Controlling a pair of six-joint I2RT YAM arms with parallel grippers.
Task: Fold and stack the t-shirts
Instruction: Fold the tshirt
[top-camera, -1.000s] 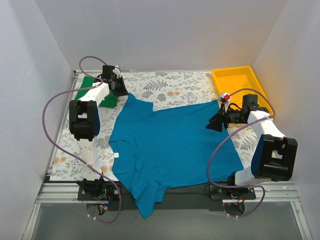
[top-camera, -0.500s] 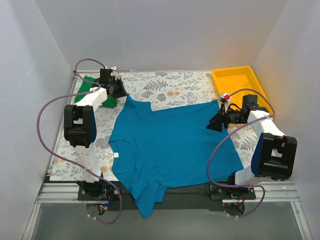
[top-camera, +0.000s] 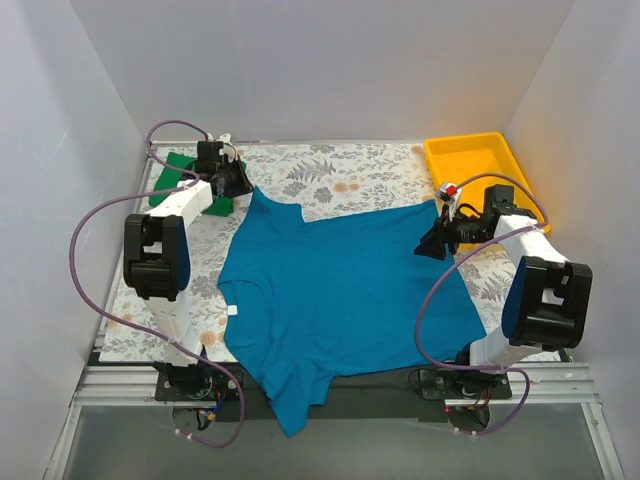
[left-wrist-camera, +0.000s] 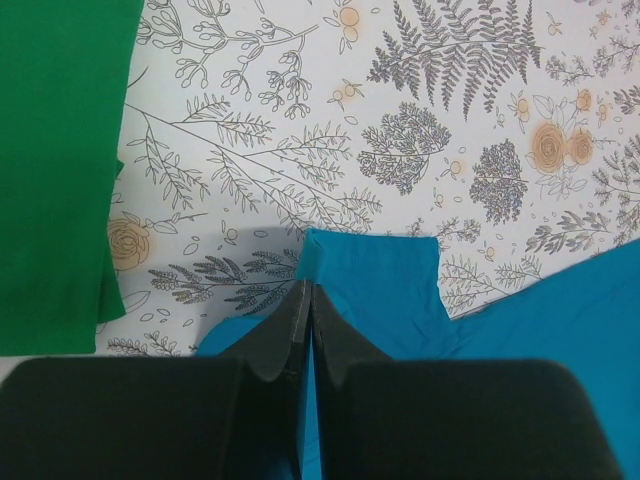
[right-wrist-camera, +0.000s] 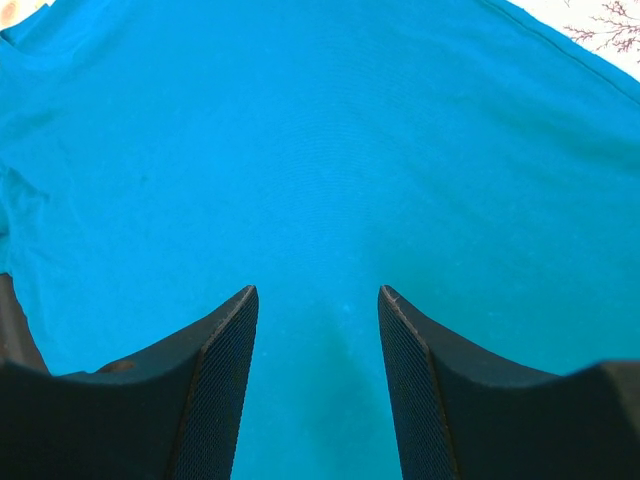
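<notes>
We see the teal-blue t-shirt (top-camera: 340, 290) spread flat across the middle of the floral bench (top-camera: 340, 175), one sleeve hanging over the near edge. At its right edge the right fingers (top-camera: 432, 245) stand apart over the cloth, holding nothing. Farther back, the left fingers (left-wrist-camera: 305, 310) are pressed together on the far sleeve's corner. Beyond them the folded green t-shirt (top-camera: 180, 180) lies far left, and a yellow tray (top-camera: 478, 160) sits far right.
</notes>
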